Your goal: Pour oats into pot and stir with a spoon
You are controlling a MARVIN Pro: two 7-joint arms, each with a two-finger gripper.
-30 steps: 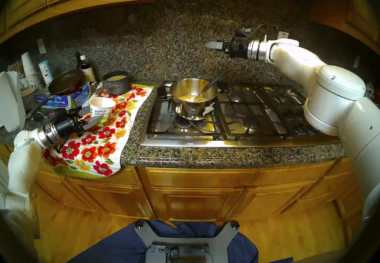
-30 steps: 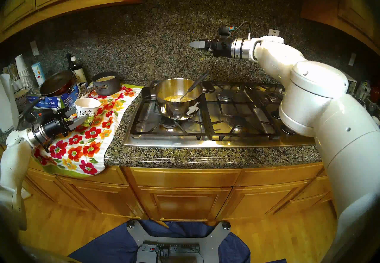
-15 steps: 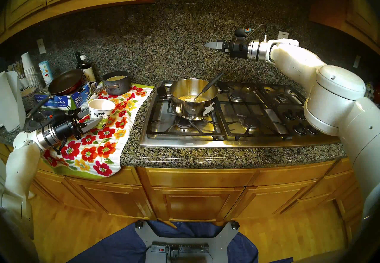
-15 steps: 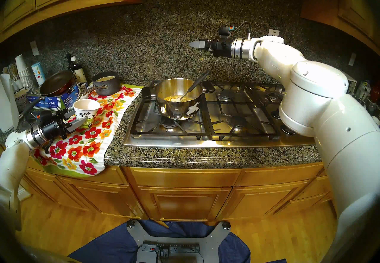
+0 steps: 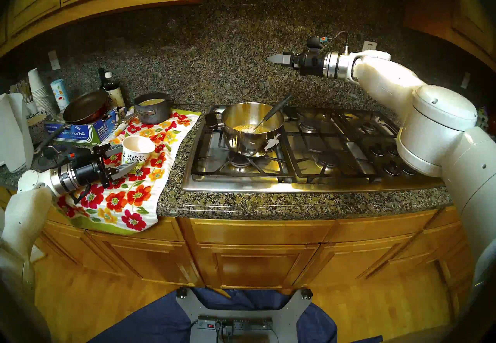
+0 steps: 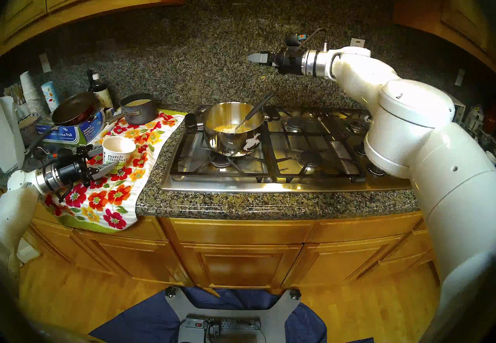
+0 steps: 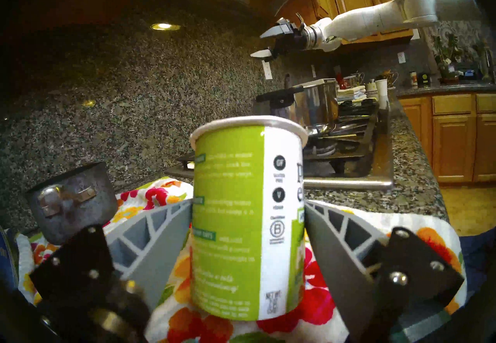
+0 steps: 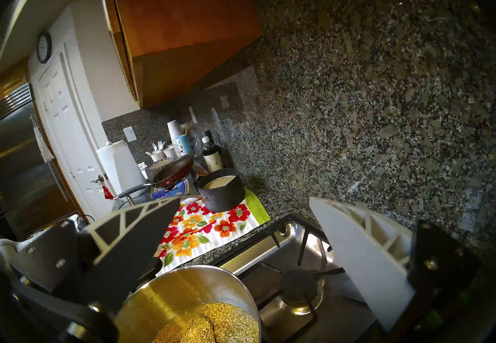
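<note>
Two grippers in view, well apart, each placed for its own job

Near left: left gripper [image 5: 128, 157] level over the floral towel [image 5: 128, 194], fingers [image 7: 161, 224] flanking the white and green paper cup [image 5: 137, 153] low on its sides. Looks from the wrist view like contact on both sides, but cannot tell whether clamped or already let go. Cup base down on the towel, leaning a little in the head view, inside pale and seemingly empty. Probably parked there to keep it off the stove [image 5: 241, 184] and out of the stirring arm's way, on cloth that would catch stray flakes.

Centre: oats [image 5: 245, 128] lying as a yellow-tan heap in the bottom of the steel pot [image 5: 252, 143], on the near left burner. So pouring judged done. Spoon [image 5: 273, 113] left standing in the pot, bowl down in the oats, dark handle propped over the far right rim, handy for a grasp from the right.

Far right: right gripper [image 7: 257, 45] spread wide and holding nothing, level, high above the pot's far right side. Likely held up there to leave the pot mouth clear and wait for the spoon handle.

Smaller dark pot [image 5: 154, 113] on the towel's far end, not part of this
</note>
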